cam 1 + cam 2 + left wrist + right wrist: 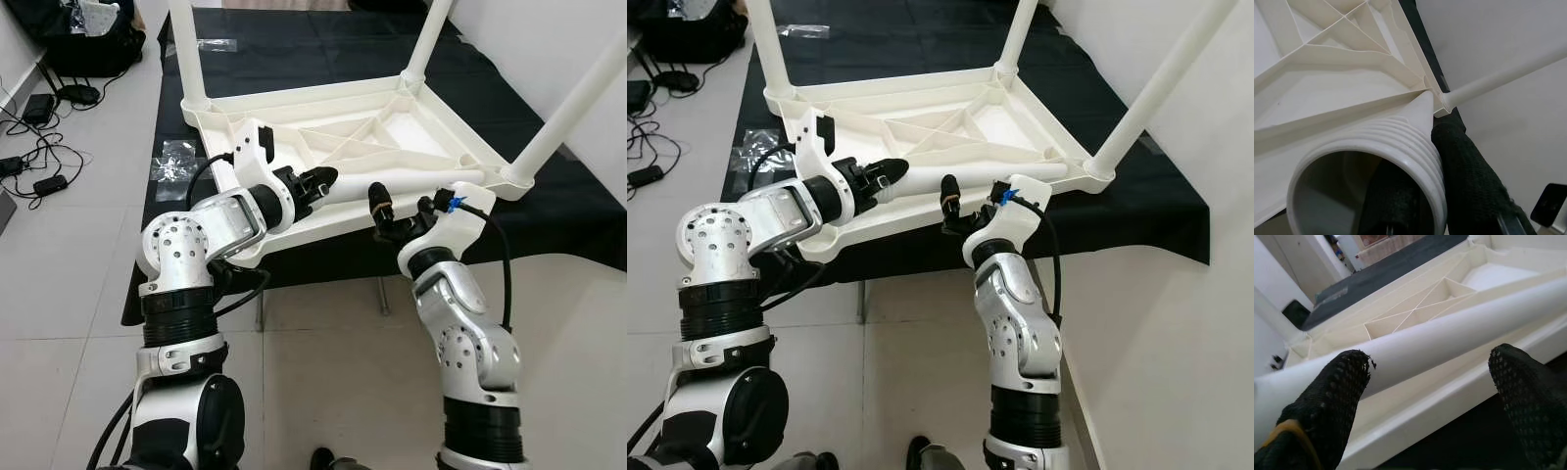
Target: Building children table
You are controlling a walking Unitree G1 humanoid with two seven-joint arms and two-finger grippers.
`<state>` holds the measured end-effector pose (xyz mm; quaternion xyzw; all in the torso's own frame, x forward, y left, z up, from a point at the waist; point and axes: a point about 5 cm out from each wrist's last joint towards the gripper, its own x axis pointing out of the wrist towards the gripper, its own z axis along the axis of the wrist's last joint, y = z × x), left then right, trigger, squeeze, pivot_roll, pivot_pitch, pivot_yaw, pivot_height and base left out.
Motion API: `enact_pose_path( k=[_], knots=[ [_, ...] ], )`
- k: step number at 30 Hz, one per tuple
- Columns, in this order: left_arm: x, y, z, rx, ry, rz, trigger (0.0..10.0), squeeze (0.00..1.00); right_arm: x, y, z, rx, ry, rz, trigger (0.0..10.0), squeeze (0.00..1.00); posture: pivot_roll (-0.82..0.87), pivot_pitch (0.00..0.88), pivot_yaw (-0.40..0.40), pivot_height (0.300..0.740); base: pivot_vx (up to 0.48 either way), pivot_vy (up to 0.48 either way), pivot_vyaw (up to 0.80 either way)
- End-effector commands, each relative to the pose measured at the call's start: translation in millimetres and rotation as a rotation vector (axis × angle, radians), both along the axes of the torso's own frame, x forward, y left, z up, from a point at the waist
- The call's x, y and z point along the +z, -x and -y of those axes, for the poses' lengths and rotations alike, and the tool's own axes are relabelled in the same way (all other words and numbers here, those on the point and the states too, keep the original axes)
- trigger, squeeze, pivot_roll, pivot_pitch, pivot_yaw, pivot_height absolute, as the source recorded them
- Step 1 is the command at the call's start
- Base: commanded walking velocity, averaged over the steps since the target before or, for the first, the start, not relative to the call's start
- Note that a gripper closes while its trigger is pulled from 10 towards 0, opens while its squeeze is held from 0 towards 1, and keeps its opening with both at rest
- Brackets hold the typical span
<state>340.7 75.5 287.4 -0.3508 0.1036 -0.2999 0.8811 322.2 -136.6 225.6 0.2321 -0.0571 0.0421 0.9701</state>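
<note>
On black mat [323, 44]: our upside-down white table [333, 147], three legs in. Left gripper [318, 182] clenched on fourth leg [392, 186]. Right gripper [402, 208] released, near leg. Near-left corner waits.

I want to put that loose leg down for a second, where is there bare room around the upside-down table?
Bare black mat lies beyond the upturned table, between its far legs, and the grey floor tiles on the robot's left are open up to the cables. The near edge is crowded: the left claw grips the loose leg, with the open right claw beside it.
</note>
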Motion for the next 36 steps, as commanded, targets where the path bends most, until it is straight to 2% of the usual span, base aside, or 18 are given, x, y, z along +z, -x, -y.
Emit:
enact_pose_path(
  k=[1,8,11,13,14,15,17,18,19,20,21,23,31,32,33,34,35,36],
  knots=[
    [7.0,4.5,-5.5,0.037,0.021,0.047,0.0,0.00,-5.9,-1.9,5.7,-0.008,-0.074,-0.045,10.0,0.00,0.05,0.178,-0.125,0.740,0.000,0.000,0.00],
    [9.4,10.1,-5.6,0.049,-0.020,0.085,0.0,0.00,-1.1,-7.6,7.7,0.012,-0.108,-0.043,10.0,0.00,0.05,0.168,-0.129,0.740,0.000,0.000,0.00],
    [13.0,14.0,-7.3,0.067,-0.042,0.113,0.0,0.00,-1.7,-10.0,6.5,0.033,-0.158,-0.060,10.0,0.00,0.06,0.166,-0.131,0.740,0.000,0.000,0.00],
    [14.4,17.9,-8.6,0.076,-0.056,0.130,0.0,0.00,-3.9,-11.1,5.3,0.053,-0.218,-0.087,10.0,0.00,0.06,0.164,-0.132,0.740,0.000,0.000,0.00],
    [14.4,17.9,-8.6,0.076,-0.056,0.130,0.0,0.00,-3.9,-11.1,5.3,0.053,-0.218,-0.087,10.0,0.00,0.06,0.164,-0.132,0.740,0.000,0.000,0.00],
    [14.7,20.2,-9.8,0.083,-0.070,0.139,0.0,0.00,-6.0,-12.6,5.1,0.065,-0.286,-0.117,10.0,0.00,0.06,0.167,-0.137,0.740,0.000,0.000,0.00],
    [14.7,20.2,-9.8,0.083,-0.070,0.139,0.0,0.00,-6.0,-12.6,5.1,0.065,-0.286,-0.117,10.0,0.00,0.06,0.167,-0.137,0.740,0.000,0.000,0.00],
    [15.1,22.7,-11.7,0.092,-0.088,0.150,0.0,0.00,-7.9,-14.4,5.5,0.073,-0.353,-0.144,10.0,0.00,0.06,0.166,-0.140,0.740,0.000,0.000,0.00],
    [15.1,22.7,-11.7,0.092,-0.088,0.150,0.0,0.00,-7.9,-14.4,5.5,0.073,-0.353,-0.144,10.0,0.00,0.06,0.166,-0.140,0.740,0.000,0.000,0.00],
    [15.2,25.5,-14.3,0.107,-0.106,0.160,0.0,0.00,-8.0,-16.7,6.5,0.084,-0.415,-0.161,10.0,0.00,0.06,0.168,-0.143,0.740,0.000,0.000,0.00],
    [15.2,25.5,-14.3,0.107,-0.106,0.160,0.0,0.00,-8.0,-16.7,6.5,0.084,-0.415,-0.161,10.0,0.00,0.06,0.168,-0.143,0.740,0.000,0.000,0.00],
    [13.9,31.0,-20.0,0.139,-0.153,0.179,0.0,0.00,-3.4,-21.2,7.7,0.114,-0.527,-0.164,10.0,0.00,0.06,0.169,-0.146,0.740,0.000,0.000,0.00],
    [12.5,37.2,-26.6,0.168,-0.219,0.220,0.0,0.00,3.1,-24.2,6.5,0.183,-0.595,-0.138,10.0,0.00,0.07,0.170,-0.148,0.740,0.000,0.000,0.00],
    [11.9,41.2,-29.9,0.184,-0.309,0.291,0.0,0.00,3.5,-25.3,5.6,0.218,-0.594,-0.134,10.0,0.00,0.07,0.170,-0.151,0.740,0.000,0.000,0.00],
    [11.9,41.2,-29.9,0.184,-0.309,0.291,0.0,0.00,3.5,-25.3,5.6,0.218,-0.594,-0.134,10.0,0.00,0.07,0.170,-0.151,0.740,0.000,0.000,0.00],
    [9.2,45.2,-33.1,0.197,-0.391,0.357,0.0,0.00,3.7,-26.5,4.2,0.253,-0.582,-0.131,10.0,0.00,0.07,0.170,-0.150,0.740,0.000,0.000,0.00],
    [7.0,50.2,-35.6,0.215,-0.528,0.458,0.0,0.00,4.3,-28.3,3.3,0.282,-0.582,-0.134,10.0,0.00,0.07,0.171,-0.150,0.740,0.000,0.000,0.00],
    [7.0,50.2,-35.6,0.215,-0.528,0.458,0.0,0.00,4.3,-28.3,3.3,0.282,-0.582,-0.134,10.0,0.00,0.07,0.171,-0.150,0.740,0.000,0.000,0.00]
  ],
)
